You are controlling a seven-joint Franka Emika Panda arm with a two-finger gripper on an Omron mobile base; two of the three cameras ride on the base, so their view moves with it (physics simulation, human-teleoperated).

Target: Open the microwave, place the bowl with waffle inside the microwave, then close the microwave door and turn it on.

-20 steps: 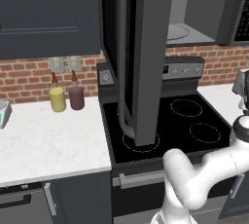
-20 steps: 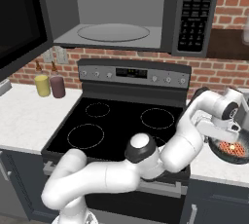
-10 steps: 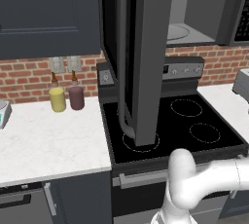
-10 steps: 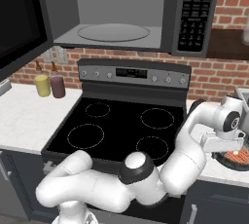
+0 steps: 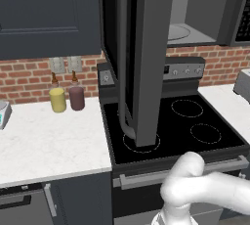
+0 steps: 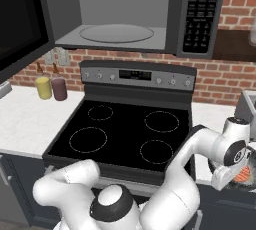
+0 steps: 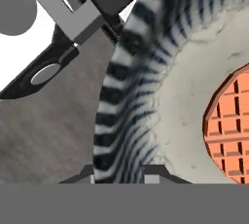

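The microwave door [image 5: 146, 57] is swung fully open, and the pale interior of the microwave [image 6: 117, 11] with its round turntable is exposed above the stove [image 6: 125, 129].

The bowl [image 7: 141, 86] is held in the air, off the counter [image 6: 212, 116], in front of its edge right of the stove; in the right base view only a small part of it is seen, below the wrist. In the hand view its ribbed, striped wall runs up between the two finger tips, one tip outside the wall and one inside. The gripper [image 7: 119, 177] is narrowed around this wall, so it is judged to be closed on the rim, with the jaws held a little apart by the wall thickness.

The waffle [image 7: 228, 125] lies flat on the bowl floor, loose, not touched by the fingers.

The bowl is judged to be stiff and light, probably ceramic and ribbed on the outside. A pinch on one side of the rim is a reasonable hold, but the weight hangs on one side, so a tilt is to be expected while it is held up. The waffle can slide if the bowl is tipped. A level and slow carry to the turntable is advised, and the open door must be avoided.
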